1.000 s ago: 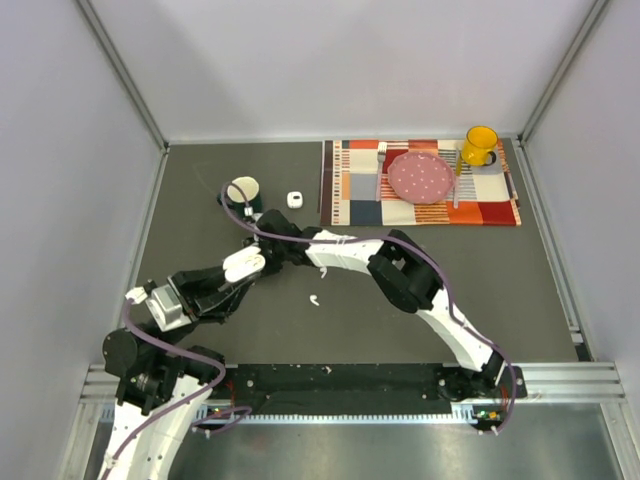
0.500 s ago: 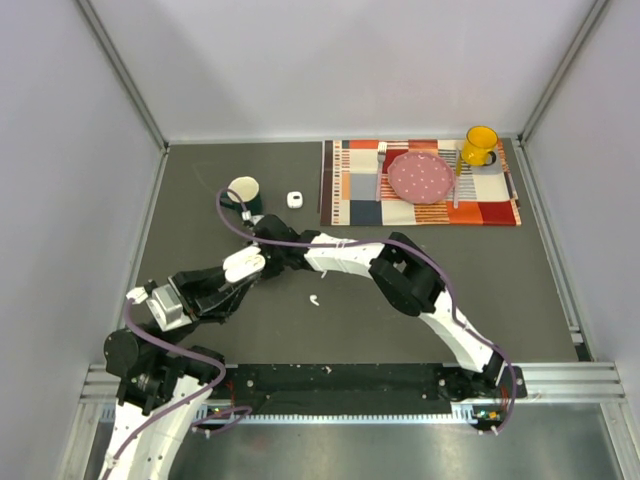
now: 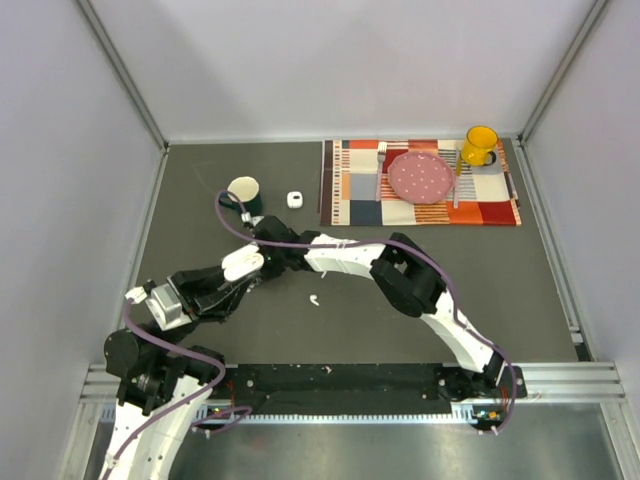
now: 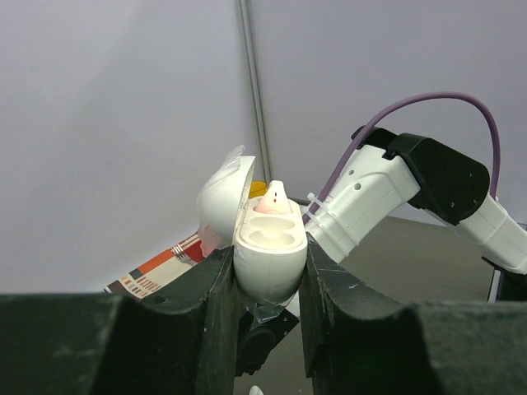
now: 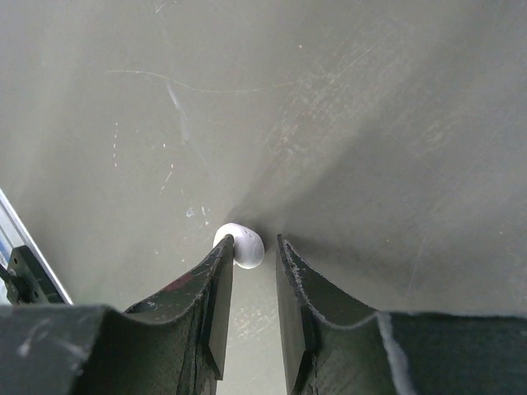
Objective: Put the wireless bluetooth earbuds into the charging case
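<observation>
My left gripper (image 3: 238, 268) is shut on the white charging case (image 3: 242, 261) and holds it above the table. In the left wrist view (image 4: 265, 267) the case (image 4: 270, 259) has its lid (image 4: 224, 193) open, and a white earbud tip (image 4: 272, 196) stands in its far socket. My right gripper (image 3: 268, 247) reaches across beside the case. In the right wrist view (image 5: 254, 247) it is open, fingertips down at the table. A white earbud (image 5: 241, 245) lies between them against the left finger. Another earbud (image 3: 314, 299) lies loose on the table.
A dark mug (image 3: 243, 190) and a small white case (image 3: 294, 199) stand behind the grippers. At the back right, a striped placemat (image 3: 495, 205) holds a pink plate (image 3: 420, 177), cutlery and a yellow mug (image 3: 480, 145). Grey walls enclose the table.
My right arm has edged slightly left toward the case. The left gripper with the case has stayed still. The loose earbud has not moved.
</observation>
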`<state>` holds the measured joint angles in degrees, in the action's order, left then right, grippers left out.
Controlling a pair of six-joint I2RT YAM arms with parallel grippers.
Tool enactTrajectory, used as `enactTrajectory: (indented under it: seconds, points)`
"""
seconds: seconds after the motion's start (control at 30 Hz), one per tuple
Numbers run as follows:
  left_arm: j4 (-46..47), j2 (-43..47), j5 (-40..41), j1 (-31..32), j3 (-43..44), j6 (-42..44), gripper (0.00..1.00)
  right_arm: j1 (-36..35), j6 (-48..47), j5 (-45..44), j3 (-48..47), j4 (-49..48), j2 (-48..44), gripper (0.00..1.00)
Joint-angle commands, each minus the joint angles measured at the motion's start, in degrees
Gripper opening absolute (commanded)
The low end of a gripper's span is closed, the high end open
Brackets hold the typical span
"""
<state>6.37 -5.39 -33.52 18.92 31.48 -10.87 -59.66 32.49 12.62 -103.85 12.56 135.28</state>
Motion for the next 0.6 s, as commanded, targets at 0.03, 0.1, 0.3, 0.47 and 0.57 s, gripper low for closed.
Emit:
enactTrajectory:
  seconds: [0.03, 0.1, 0.3, 0.47, 0.57]
  points:
    - [1.28, 0.82, 1.17, 0.16, 0.16, -0.82, 0.00, -1.43, -1.64, -1.99, -1.09, 6.16, 2.35, 0.27]
    - [1.19, 0.82, 1.44, 0.16, 0.16, -0.82, 0.00, -1.43, -1.73, -1.64, -1.53, 6.25, 2.53, 0.23]
    - [1.28, 0.82, 1.88, 0.16, -0.11, -0.82, 0.00, -1.51, -1.20, -0.58, -2.76, 6.08, 3.06, 0.12]
    - [0.92, 1.17, 2.40, 0.16, 0.07, -0.64, 0.00, -1.43, -0.85, -1.98, -2.32, 5.99, 1.31, 0.09]
    - [0.49, 1.52, 2.75, 0.16, 0.33, -0.38, 0.00, -1.08, -0.59, -4.00, -0.05, 5.38, -1.15, 0.08]
